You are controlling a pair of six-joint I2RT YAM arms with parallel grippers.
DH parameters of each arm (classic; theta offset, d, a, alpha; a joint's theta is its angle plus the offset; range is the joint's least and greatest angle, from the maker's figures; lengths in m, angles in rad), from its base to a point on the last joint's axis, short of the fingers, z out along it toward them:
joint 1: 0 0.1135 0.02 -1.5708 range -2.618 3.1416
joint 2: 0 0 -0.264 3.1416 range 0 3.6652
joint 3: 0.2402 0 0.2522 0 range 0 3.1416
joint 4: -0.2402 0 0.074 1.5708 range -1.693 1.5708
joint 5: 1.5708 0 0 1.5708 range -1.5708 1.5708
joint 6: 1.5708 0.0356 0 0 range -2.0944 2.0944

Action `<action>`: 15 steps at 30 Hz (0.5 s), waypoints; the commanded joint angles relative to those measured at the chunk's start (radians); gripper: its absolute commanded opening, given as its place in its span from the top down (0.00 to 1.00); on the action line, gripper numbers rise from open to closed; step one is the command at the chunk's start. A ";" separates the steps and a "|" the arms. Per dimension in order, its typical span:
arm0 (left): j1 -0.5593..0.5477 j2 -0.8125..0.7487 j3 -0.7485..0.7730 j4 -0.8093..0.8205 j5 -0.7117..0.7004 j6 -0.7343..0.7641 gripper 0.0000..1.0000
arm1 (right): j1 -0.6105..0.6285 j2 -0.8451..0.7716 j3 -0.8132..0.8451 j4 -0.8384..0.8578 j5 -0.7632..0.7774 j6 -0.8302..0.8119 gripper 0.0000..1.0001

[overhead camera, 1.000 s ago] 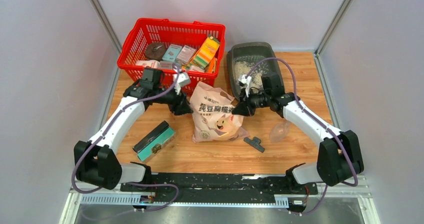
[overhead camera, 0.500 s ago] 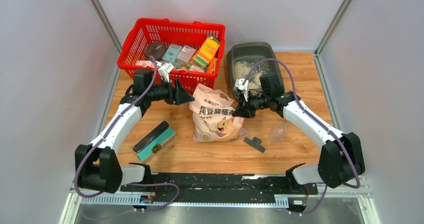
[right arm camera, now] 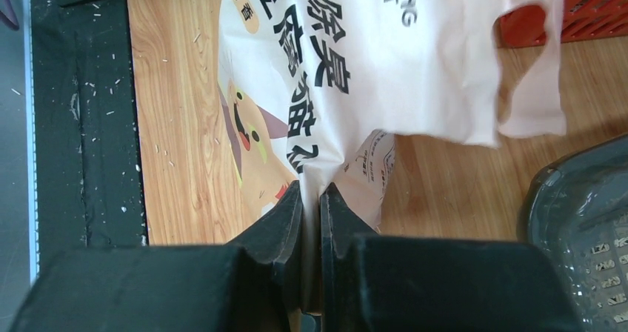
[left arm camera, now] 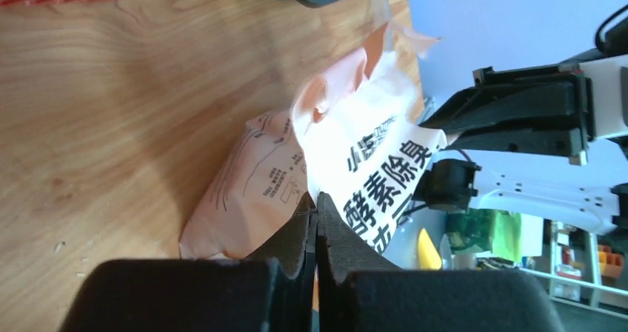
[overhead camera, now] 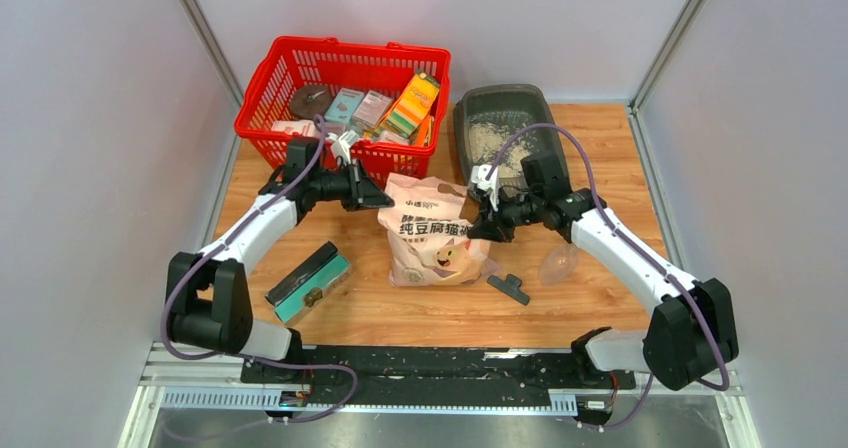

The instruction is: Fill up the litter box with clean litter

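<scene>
The crinkly pinkish film litter bag point(overhead camera: 435, 238) lies near-to-far, torn mouth away from the arms; the right gripper point(overhead camera: 478, 232) pinches it, the left gripper point(overhead camera: 384, 200) is clenched shut.

At the far left of your wooden bench point(overhead camera: 420, 308) you have a red mesh basket point(overhead camera: 268, 98) holding small boxes, with an orange-and-yellow one point(overhead camera: 415, 103) at its right end and a round brown item point(overhead camera: 311, 100) at its left. A teal-and-black box point(overhead camera: 308, 282) lies askew near the left front. Toward the right front, a small dark plastic piece point(overhead camera: 509, 287) sits near a clear plastic item point(overhead camera: 558, 264). A speckled black strip point(overhead camera: 440, 361) runs along the near edge.
</scene>
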 commanded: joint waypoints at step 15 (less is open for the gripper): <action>0.169 -0.114 -0.140 -0.223 -0.057 -0.203 0.91 | -0.013 0.018 0.094 0.015 -0.134 0.041 1.00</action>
